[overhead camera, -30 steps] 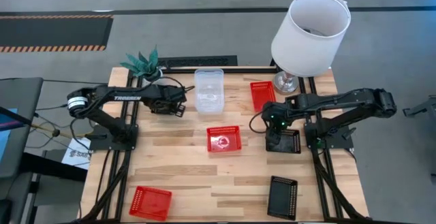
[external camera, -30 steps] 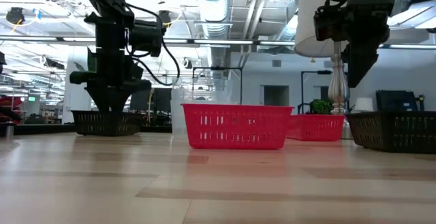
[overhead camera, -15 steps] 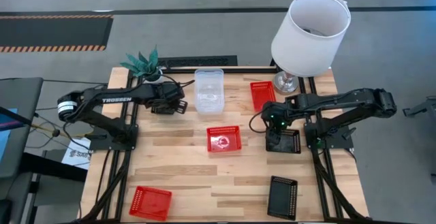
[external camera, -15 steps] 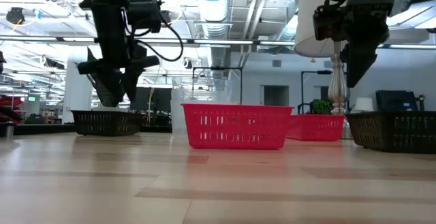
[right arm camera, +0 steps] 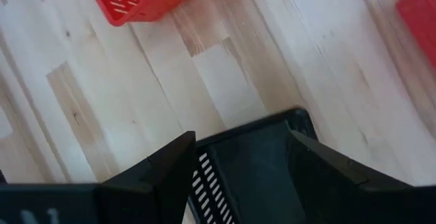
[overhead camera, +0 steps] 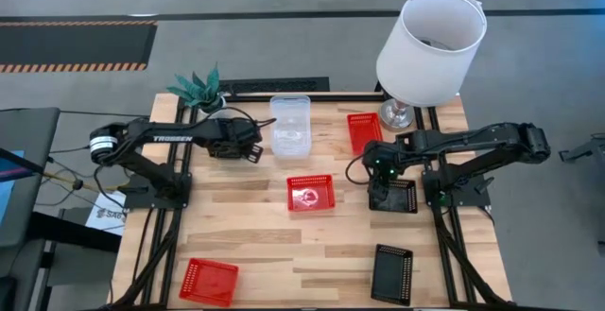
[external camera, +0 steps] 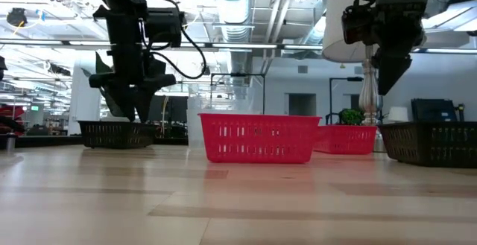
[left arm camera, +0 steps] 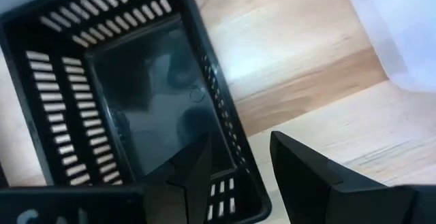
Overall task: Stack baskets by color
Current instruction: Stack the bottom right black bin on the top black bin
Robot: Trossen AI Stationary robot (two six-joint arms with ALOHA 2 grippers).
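Observation:
My left gripper (overhead camera: 250, 152) is open and hangs just over a black basket (left arm camera: 136, 94) standing on the table at the far left. One finger is above the basket's inside and the other is past its wall (left arm camera: 228, 125). My right gripper (overhead camera: 382, 186) is open above a second black basket (overhead camera: 405, 199) at the right. A third black basket (overhead camera: 391, 273) lies near the right front. A clear basket (overhead camera: 290, 125) stands at the far middle. Red baskets sit at the centre (overhead camera: 311, 193), the far right (overhead camera: 363, 131) and the near left (overhead camera: 209, 281).
A white lampshade (overhead camera: 430, 46) on its stand rises over the far right corner, close behind my right arm. A small green plant (overhead camera: 200, 89) stands at the far left edge. Bare wood lies between the centre red basket and the near edge.
My left gripper has risen a little from the rim of the far-left black basket and tipped slightly. The basket has stayed where it was on the table.

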